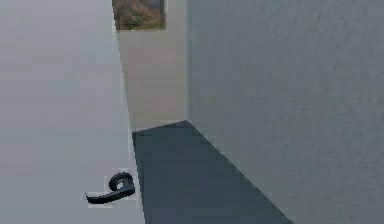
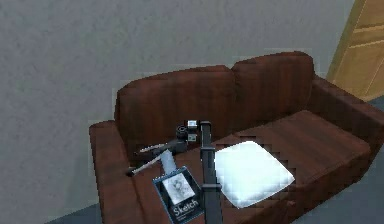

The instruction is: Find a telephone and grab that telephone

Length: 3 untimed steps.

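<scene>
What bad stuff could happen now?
1. The gripper is near the sofa seat and might jab it.
2. The arm runs beside the pillow and might shove it.
3. The door looks close ahead; driving on might bump it.

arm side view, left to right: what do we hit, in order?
gripper → arm bar → white cushion → wooden door
</scene>
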Tool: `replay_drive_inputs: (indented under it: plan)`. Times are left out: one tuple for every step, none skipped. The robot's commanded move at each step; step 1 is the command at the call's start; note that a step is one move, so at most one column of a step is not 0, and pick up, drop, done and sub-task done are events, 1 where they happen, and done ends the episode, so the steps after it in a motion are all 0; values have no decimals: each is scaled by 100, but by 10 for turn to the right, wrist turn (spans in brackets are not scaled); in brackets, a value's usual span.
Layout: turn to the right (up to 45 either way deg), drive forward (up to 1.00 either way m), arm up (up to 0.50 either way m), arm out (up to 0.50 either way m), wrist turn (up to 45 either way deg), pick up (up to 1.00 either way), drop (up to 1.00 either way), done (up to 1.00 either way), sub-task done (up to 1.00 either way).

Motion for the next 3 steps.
replay_drive_inputs:
  plan:
    - [0, 0, 0, 0, 450, 0, 0, 0, 0]
    - [0, 0, 0, 0, 90, 0, 0, 0, 0]
    - [0, 0, -30, 0, 0, 0, 0, 0, 0]
